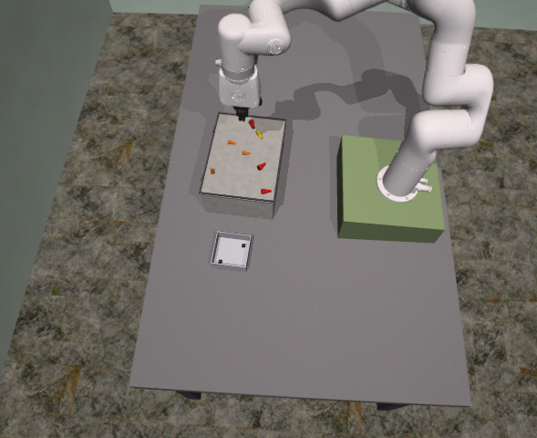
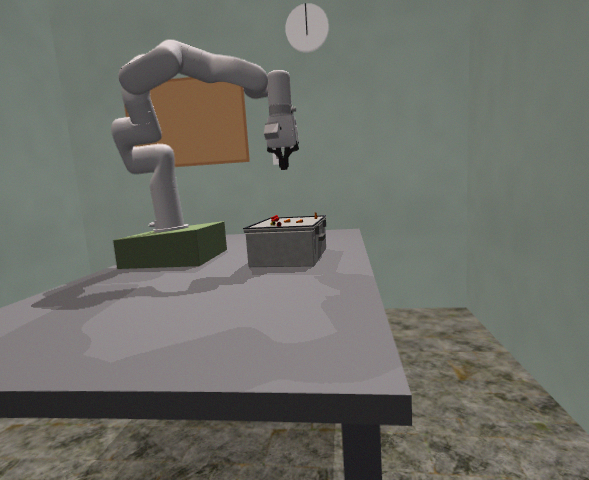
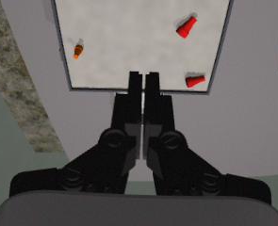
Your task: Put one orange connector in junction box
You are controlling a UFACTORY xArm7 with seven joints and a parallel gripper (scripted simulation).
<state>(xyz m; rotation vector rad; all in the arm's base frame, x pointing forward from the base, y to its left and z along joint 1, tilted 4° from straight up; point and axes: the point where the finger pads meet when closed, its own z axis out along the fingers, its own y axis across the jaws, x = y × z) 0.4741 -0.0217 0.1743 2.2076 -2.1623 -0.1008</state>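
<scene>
Lying loose on the tool case lid [image 1: 232, 176], three orange connectors [image 1: 245, 152] are waiting untouched, well apart from the junction box [image 1: 231, 251] on the tabletop [image 1: 305, 306]. High above the lid's far edge, the claw [image 2: 283, 160] is hanging pressed together, empty.

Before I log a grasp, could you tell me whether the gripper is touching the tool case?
Apart. The exterior view shows the gripper hanging well above the tool case.

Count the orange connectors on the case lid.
3: one toward the far-left, one mid-lid, one at the left edge. None appear hidden.
</scene>
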